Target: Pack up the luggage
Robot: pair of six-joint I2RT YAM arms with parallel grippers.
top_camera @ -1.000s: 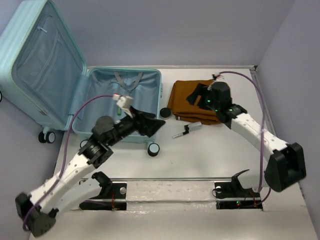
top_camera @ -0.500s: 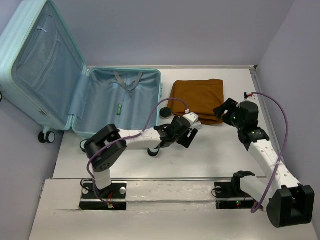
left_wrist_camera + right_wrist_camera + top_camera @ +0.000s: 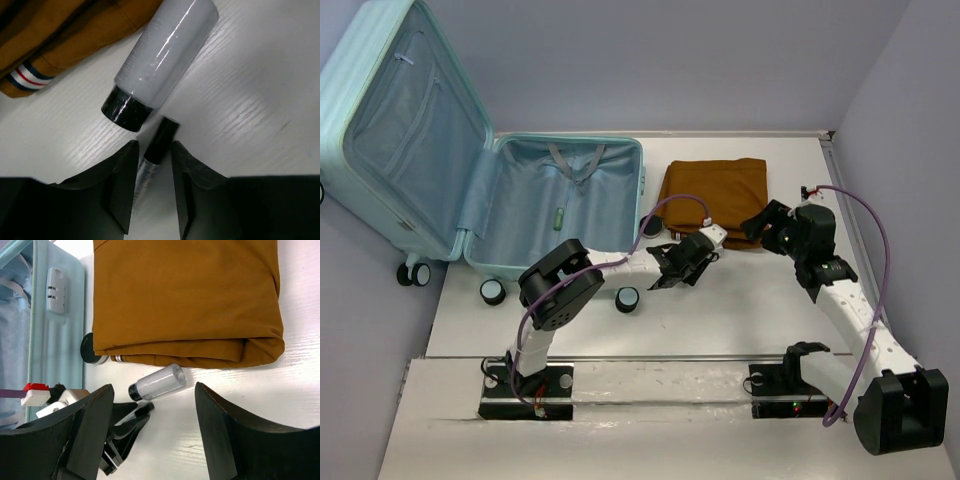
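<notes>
The aqua luggage [image 3: 525, 215] lies open, its lid [image 3: 410, 130] leaning back at the left. A small green item [image 3: 559, 215] lies on its lining. A folded brown garment [image 3: 715, 190] lies to its right. A clear bottle with a black cap [image 3: 160, 55] lies below the garment and also shows in the right wrist view [image 3: 159, 382]. My left gripper [image 3: 154, 144] is low over the table, jaws open and narrowly straddling a slim black-capped tube [image 3: 159, 140]; in the top view it [image 3: 688, 262] hides both items. My right gripper [image 3: 153, 390] is open and empty, by the garment's near right corner.
A small black round jar [image 3: 91, 352] sits between the suitcase wall [image 3: 55, 330] and the garment's corner. Two caster wheels [image 3: 627, 299] stick out at the suitcase's near edge. The right wall stands close to the right arm [image 3: 840, 300].
My left arm has swung from over the suitcase rightward to the slim tube by the bottle. My right gripper has drawn back from the garment to the right.
</notes>
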